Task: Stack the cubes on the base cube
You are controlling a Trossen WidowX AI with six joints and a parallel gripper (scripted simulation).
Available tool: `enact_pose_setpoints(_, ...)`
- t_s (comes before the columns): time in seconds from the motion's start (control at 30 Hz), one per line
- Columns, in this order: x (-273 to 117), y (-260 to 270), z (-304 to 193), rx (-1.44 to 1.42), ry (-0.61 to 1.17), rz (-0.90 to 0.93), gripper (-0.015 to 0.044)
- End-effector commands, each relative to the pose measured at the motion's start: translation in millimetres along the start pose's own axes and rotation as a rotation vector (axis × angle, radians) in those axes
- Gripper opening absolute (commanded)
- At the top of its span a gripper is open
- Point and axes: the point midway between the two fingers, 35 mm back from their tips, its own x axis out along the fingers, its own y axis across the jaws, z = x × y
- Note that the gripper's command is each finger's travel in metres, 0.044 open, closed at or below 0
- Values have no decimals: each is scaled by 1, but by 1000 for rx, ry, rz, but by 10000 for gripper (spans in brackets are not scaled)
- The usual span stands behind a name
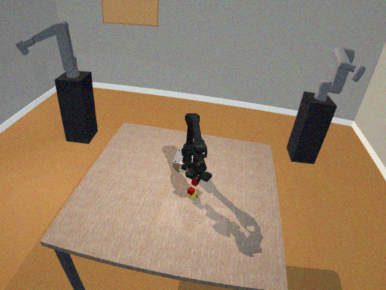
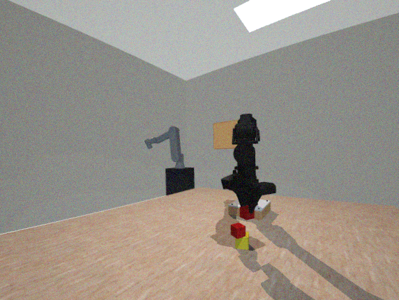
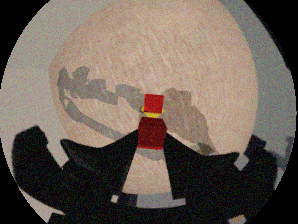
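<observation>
The yellow base cube (image 1: pixel 193 195) (image 2: pixel 242 243) (image 3: pixel 153 115) stands on the table. One red cube (image 1: pixel 191 191) (image 2: pixel 238 230) (image 3: pixel 153 103) rests on top of it, off to one side, overhanging toward the left in the exterior view. My gripper (image 2: pixel 248 209) (image 3: pixel 151 133) is shut on the other red cube (image 1: pixel 195 182) (image 2: pixel 246 213) (image 3: pixel 152 133). It holds that cube in the air, on the robot-base side of the yellow cube and above the table. In the wrist view the held cube hides part of the yellow cube's near side.
The arm's white-topped base block (image 1: pixel 177 158) (image 2: pixel 266 206) stands behind the gripper on the wooden table (image 1: pixel 135 209) (image 2: pixel 104 258). Two grey arms on black pedestals (image 1: pixel 78 111) (image 1: pixel 310 131) stand beyond the table. Arm shadows cross the table around the cubes.
</observation>
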Motion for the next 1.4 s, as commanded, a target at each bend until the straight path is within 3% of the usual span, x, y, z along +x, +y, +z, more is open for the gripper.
enact_pose_setpoints(0.0,14,-3,-2,9,4,-12,105)
enact_pose_setpoints(1.37,47,-2,-1,5,4,-12,105)
